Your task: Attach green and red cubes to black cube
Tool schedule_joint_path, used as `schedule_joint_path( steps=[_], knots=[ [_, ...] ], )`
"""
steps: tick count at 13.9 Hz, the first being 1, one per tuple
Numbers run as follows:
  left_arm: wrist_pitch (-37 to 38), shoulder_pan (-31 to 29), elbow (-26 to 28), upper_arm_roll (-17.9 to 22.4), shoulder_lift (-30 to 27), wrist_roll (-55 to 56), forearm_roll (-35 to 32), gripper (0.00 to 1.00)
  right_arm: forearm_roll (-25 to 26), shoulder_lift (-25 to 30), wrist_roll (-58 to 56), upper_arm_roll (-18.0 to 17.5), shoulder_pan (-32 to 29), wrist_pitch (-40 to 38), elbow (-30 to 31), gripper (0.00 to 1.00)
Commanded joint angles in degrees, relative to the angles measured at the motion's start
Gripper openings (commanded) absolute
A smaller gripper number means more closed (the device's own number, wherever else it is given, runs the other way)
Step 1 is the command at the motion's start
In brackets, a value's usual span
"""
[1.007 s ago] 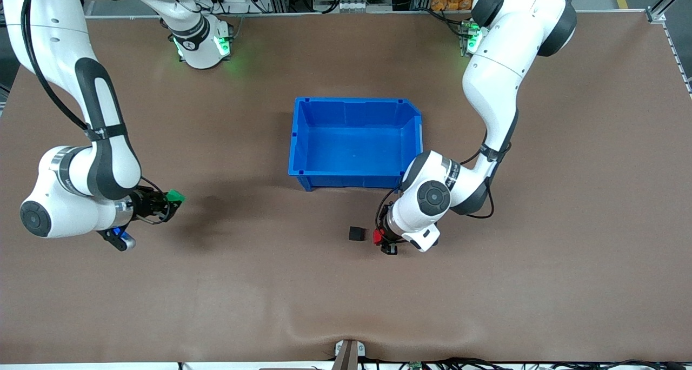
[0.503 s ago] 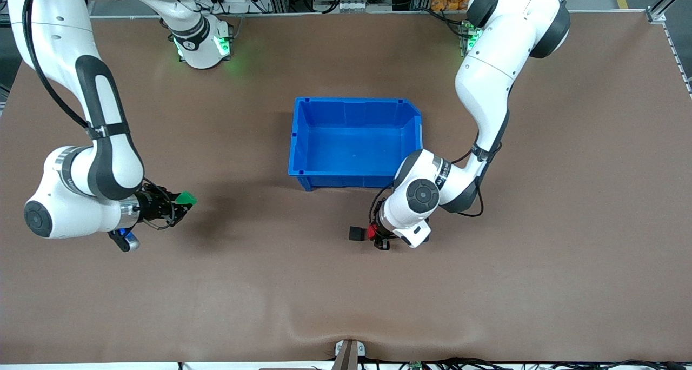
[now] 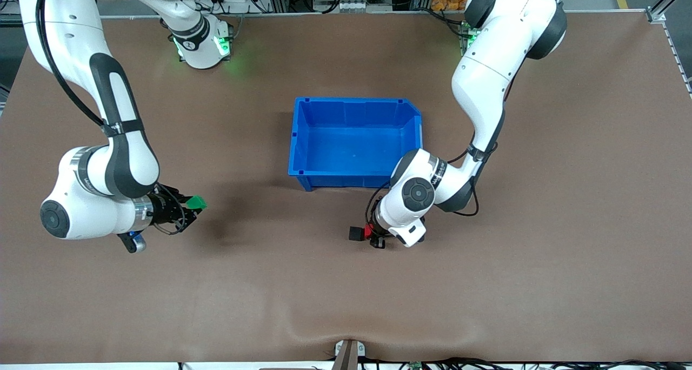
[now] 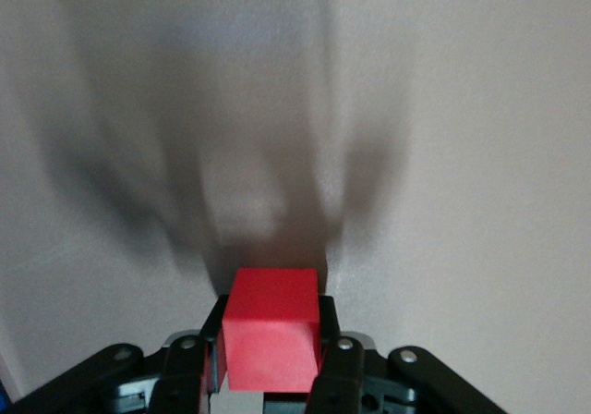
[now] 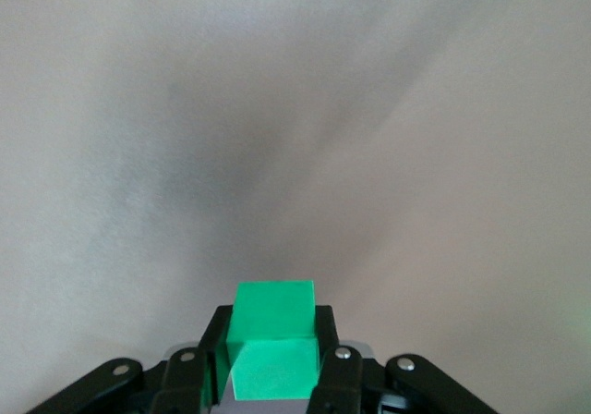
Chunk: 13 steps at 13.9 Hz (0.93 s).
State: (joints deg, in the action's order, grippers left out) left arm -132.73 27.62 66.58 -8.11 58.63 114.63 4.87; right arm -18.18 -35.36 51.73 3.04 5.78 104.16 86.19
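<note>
The black cube (image 3: 355, 233) sits on the brown table, nearer to the front camera than the blue bin. My left gripper (image 3: 371, 233) is shut on the red cube (image 3: 367, 231), which is pressed against the black cube's side toward the left arm's end. In the left wrist view the red cube (image 4: 272, 329) fills the space between the fingers (image 4: 338, 363) and hides the black cube. My right gripper (image 3: 190, 206) is shut on the green cube (image 3: 197, 202), held over the table toward the right arm's end. The green cube (image 5: 273, 340) shows in the right wrist view.
An empty blue bin (image 3: 303, 143) stands at the table's middle, just farther from the front camera than the black cube. Bare brown tabletop lies between the two grippers. A small clamp (image 3: 348, 354) sits at the table's near edge.
My left gripper moved the red cube toward the black cube until they touch. My right gripper moved with the green cube toward the table's middle.
</note>
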Motion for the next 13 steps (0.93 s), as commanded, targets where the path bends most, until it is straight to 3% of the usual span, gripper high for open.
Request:
schedule_joint_path(
  steps=[1, 5, 6, 7, 10, 13],
  knots=[
    [-1.3, 0.7, -1.9, 0.5, 1.2, -1.0, 1.2, 0.00, -3.2, -2.1, 4.4, 0.3, 1.7, 2.5, -2.2, 0.00],
    [-2.9, 1.1, -1.9, 0.7, 1.3, -1.2, 1.2, 0.00, -4.0, -2.8, 9.2, 0.3, 3.4, 4.7, -2.3, 0.00],
    [-2.9, 1.1, -1.8, 0.7, 1.3, -1.2, 1.2, 0.36, -4.0, -2.9, 11.3, 0.3, 4.2, 5.4, -2.3, 0.00],
    [-3.2, 1.1, -1.8, 0.9, 1.2, -1.1, 1.2, 0.99, -4.0, -3.2, 13.1, 0.3, 5.1, 6.8, -2.3, 0.00],
    [-2.7, 1.2, -1.4, 0.9, 0.2, -0.7, 1.1, 1.00, -4.2, -4.1, 18.0, 0.3, 6.8, 10.3, -2.3, 0.00],
    [2.7, 0.3, -1.4, 1.0, -4.0, -0.9, 0.5, 1.00, -6.9, -5.1, 22.7, 0.3, 8.5, 14.0, -2.3, 0.00]
  ],
)
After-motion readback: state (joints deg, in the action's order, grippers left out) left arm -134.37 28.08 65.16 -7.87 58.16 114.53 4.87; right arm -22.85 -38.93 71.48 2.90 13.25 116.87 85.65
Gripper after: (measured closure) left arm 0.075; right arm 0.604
